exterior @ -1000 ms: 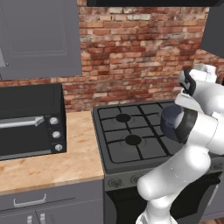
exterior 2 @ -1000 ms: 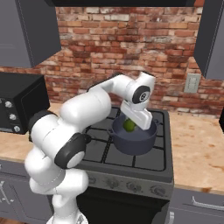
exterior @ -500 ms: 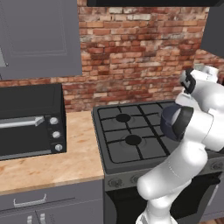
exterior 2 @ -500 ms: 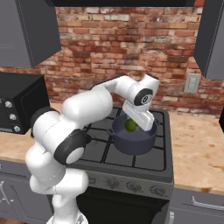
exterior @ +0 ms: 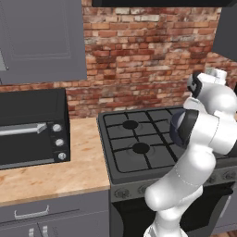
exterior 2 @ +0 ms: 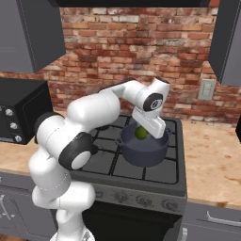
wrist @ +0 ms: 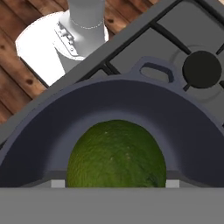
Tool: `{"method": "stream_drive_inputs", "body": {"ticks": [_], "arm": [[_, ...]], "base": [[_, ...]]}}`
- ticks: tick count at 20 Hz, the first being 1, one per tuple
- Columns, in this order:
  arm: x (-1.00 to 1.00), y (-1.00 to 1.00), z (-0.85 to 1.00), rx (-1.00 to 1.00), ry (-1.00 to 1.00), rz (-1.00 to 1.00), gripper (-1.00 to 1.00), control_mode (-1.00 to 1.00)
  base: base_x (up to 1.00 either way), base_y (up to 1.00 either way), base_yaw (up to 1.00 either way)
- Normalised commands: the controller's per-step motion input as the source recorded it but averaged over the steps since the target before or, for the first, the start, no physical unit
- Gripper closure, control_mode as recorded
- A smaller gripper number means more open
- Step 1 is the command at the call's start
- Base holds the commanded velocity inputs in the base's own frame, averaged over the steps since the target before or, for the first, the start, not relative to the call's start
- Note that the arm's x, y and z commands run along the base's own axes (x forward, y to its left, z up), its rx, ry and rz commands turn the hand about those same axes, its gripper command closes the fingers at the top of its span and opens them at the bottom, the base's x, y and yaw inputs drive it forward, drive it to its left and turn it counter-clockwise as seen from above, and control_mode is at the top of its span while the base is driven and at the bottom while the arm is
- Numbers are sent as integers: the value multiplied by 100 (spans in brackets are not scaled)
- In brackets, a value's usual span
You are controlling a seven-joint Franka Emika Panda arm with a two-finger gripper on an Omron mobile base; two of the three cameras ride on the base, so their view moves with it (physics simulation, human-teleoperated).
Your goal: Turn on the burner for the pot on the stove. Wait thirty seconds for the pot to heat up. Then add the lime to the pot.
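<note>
Lime (exterior 2: 140, 133) centre frame, clamped in the tool (exterior 2: 142, 132) right over the pot (exterior 2: 142, 146) on the stove (exterior 2: 164, 173). Could bounce off the rim or splash if dropped from too high; better lowered first.

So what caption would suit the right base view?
White arm's gripper holds a green lime over the dark pot on the stove.
</note>
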Motion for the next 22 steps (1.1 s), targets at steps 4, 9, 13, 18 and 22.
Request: {"method": "stream_drive_inputs", "body": {"ticks": [4,9,13,18,22], "arm": [[2,0,-5,-2,0,0,100,-100],[0,1,-16,0,0,0,100,-100],[0,0,-28,0,0,0,100,-100],[2,0,-23,0,0,0,100,-100],[16,0,-11,-1,0,0,100,-100]], "base": [[0,0,0],[0,0,0],[0,0,0],[0,0,0],[0,0,0]]}}
